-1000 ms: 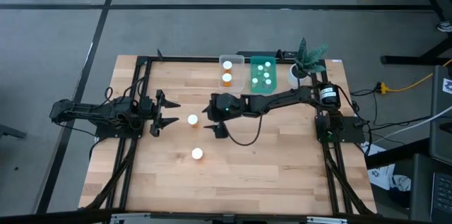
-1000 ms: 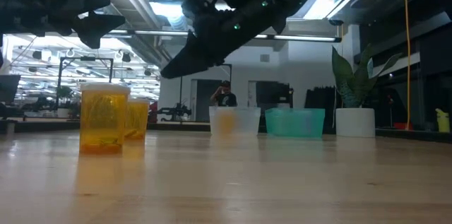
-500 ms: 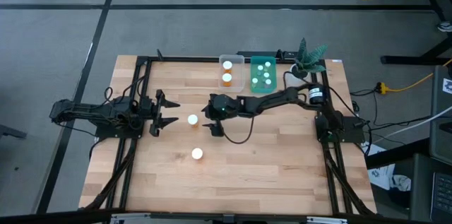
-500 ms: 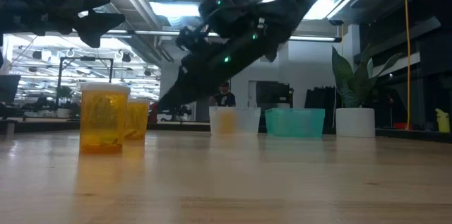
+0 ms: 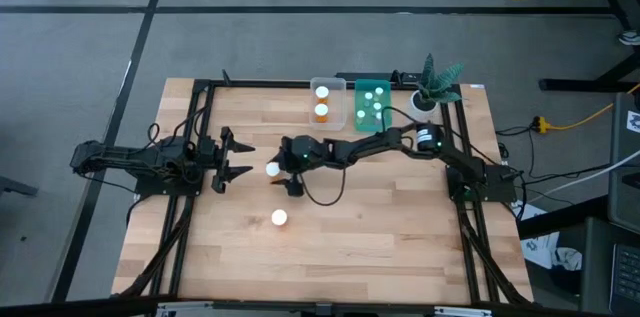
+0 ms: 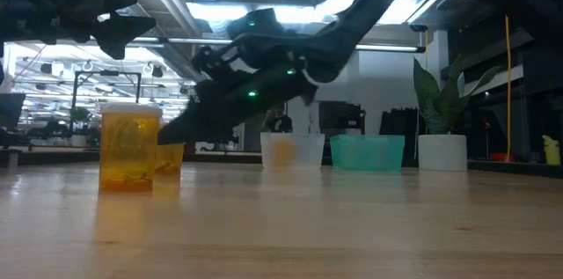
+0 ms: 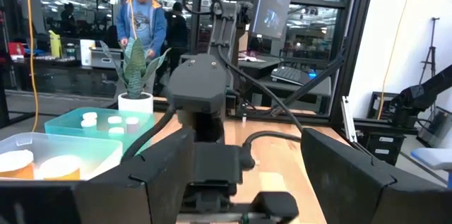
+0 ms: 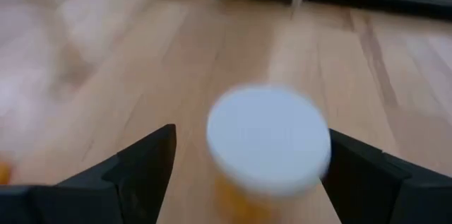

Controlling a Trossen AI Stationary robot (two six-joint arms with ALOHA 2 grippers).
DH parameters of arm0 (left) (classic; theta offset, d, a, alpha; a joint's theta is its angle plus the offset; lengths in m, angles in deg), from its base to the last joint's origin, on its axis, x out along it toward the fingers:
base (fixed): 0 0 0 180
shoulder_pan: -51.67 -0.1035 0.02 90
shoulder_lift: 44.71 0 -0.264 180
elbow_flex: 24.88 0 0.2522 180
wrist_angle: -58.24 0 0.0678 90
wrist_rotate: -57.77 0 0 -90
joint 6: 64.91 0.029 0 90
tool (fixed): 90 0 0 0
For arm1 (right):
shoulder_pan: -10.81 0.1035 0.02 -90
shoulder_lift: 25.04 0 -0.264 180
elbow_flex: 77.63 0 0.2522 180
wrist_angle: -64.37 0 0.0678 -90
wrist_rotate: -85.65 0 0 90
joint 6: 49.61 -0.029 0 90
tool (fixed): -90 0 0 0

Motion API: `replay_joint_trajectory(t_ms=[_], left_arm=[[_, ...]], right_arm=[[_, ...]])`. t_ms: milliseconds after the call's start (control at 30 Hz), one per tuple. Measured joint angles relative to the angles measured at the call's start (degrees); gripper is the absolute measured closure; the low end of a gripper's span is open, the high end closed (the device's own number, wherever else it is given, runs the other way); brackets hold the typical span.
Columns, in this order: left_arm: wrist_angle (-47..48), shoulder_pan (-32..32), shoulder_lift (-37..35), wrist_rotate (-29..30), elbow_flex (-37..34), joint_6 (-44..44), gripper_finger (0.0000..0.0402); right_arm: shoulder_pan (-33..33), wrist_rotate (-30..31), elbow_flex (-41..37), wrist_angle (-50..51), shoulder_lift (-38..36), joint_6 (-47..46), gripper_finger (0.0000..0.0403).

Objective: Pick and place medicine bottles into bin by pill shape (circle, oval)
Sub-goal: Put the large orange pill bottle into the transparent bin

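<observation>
An orange medicine bottle with a white cap (image 5: 272, 168) stands on the table near its middle; it fills the right wrist view (image 8: 268, 141) and is the farther bottle in the low view (image 6: 171, 148). My right gripper (image 5: 286, 171) is open just to its right, low over the table, one finger on either side of the cap (image 8: 247, 174), apart from it. A second orange bottle (image 5: 279, 218) stands nearer the front (image 6: 129, 147). My left gripper (image 5: 240, 158) is open and empty, left of the first bottle.
At the back stand a clear bin (image 5: 327, 102) holding two orange bottles and a teal-green bin (image 5: 373, 105) holding several small bottles. A white pot with a green plant (image 5: 430, 87) is at the back right. People show in the room beyond (image 7: 141, 12).
My right gripper has gone toward the table's left edge and down, toward the orange bottle near the middle, and now stands right beside it. The bottles have kept still.
</observation>
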Motion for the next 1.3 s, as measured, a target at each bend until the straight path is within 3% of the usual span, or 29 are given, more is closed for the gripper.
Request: replay_joint_trajectory(t_ms=[433, 1300], left_arm=[[0.06, 0.00, 0.00, -0.22, 0.00, -1.33, 0.0147], [0.33, 0.02, 0.00, -0.20, 0.00, -1.36, 0.0147]], right_arm=[[-0.03, -0.11, 6.91, 11.72, 1.39, -0.29, 0.0083], [0.31, 3.45, 7.07, 18.23, -2.47, -1.65, 0.0089]])
